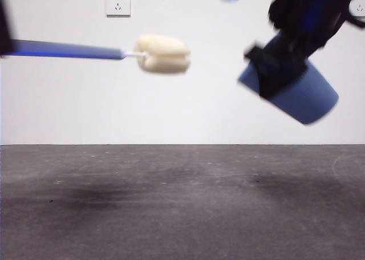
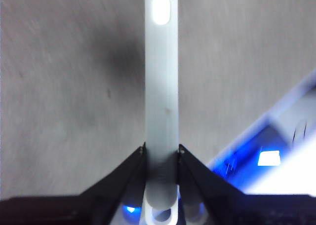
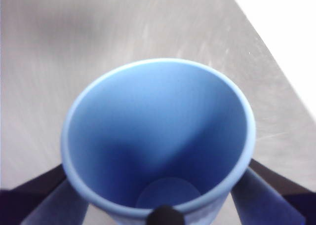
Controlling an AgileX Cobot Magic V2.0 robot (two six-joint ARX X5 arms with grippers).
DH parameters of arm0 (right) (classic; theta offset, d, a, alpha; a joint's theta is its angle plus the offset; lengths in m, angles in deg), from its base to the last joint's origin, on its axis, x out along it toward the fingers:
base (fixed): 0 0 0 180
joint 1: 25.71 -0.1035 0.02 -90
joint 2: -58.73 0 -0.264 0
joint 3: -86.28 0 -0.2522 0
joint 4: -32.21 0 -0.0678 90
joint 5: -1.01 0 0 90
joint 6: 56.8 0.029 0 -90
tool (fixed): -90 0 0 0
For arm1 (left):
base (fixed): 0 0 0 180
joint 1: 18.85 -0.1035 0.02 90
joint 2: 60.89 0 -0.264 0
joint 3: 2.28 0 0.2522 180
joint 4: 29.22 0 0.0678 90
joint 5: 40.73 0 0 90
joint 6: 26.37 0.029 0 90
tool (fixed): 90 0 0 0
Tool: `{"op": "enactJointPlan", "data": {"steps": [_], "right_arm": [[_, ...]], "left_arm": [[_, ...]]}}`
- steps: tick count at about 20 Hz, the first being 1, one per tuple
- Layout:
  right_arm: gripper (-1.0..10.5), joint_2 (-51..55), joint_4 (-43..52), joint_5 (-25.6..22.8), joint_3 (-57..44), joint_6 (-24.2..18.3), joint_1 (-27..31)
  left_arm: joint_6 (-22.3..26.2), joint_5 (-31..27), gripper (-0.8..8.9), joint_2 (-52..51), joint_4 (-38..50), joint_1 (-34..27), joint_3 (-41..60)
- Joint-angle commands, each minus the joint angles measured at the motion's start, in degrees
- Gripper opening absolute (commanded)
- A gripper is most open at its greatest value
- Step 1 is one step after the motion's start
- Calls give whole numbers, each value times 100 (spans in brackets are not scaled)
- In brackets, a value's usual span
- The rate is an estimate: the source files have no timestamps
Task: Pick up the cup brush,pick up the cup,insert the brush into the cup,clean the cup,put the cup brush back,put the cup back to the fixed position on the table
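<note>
Front view: cup brush (image 1: pixel 114 51) held level in the air, well above the bench (image 1: pixel 182 214), sponge head pointing at the cup (image 1: pixel 296 92). The cup is also airborne and tilted, clamped by a dark end effector (image 1: pixel 279 63). Brush and cup are well apart, nothing inserted yet. Risk: the cup's mouth direction is unclear here because of motion blur; if the mouth isn't facing the sponge, the head will hit the wall or rim and could push the cup out of the grip. The arm holding the brush is cut off at the frame edge.

Left wrist view: left end effector (image 2: pixel 161 153) closed on the brush handle (image 2: pixel 161 87), jaws pinching it near one end. The long lever makes the sponge end likely to wobble or pivot on contact. Sponge head not visible here.

Right wrist view: right end effector (image 3: pixel 158 195) gripping the cup (image 3: pixel 158 136) from both sides, near the rim as far as can be told. The interior looks empty. The thin plastic may flex or slip under sideways brush force. Jaw tips hidden behind the cup, so contact depth is hard to judge.
</note>
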Motion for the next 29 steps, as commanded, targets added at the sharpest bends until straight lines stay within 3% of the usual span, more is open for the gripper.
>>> {"op": "enactJointPlan", "data": {"steps": [1,3,5,9,16,24,25,28,29], "right_arm": [[-17,463,116,492,70,1246,127],[-17,911,164,975,70,1749,240],[-17,1263,212,1209,70,1996,282],[-17,1674,188,1261,70,2059,282],[-17,1799,142,1292,70,2085,282],[-17,1799,122,1414,70,2271,282],[-17,1799,103,1414,70,2271,282],[-17,1764,68,1412,70,2275,282],[-17,1727,66,1412,70,2312,282]], "left_arm": [[-693,-35,-9,256,883,-227,284],[-1032,-39,-9,693,1613,-505,433],[-1335,-39,-8,1300,2258,-688,437],[-1847,-31,-9,2341,3279,-791,437],[-2330,-28,-9,3563,3744,-785,437],[-2404,-37,8,4085,3899,-785,437],[-2465,-35,42,4085,3923,-785,437],[-2459,-7,310,4085,3917,-785,437],[-2452,13,351,4083,3880,-785,437]]}}
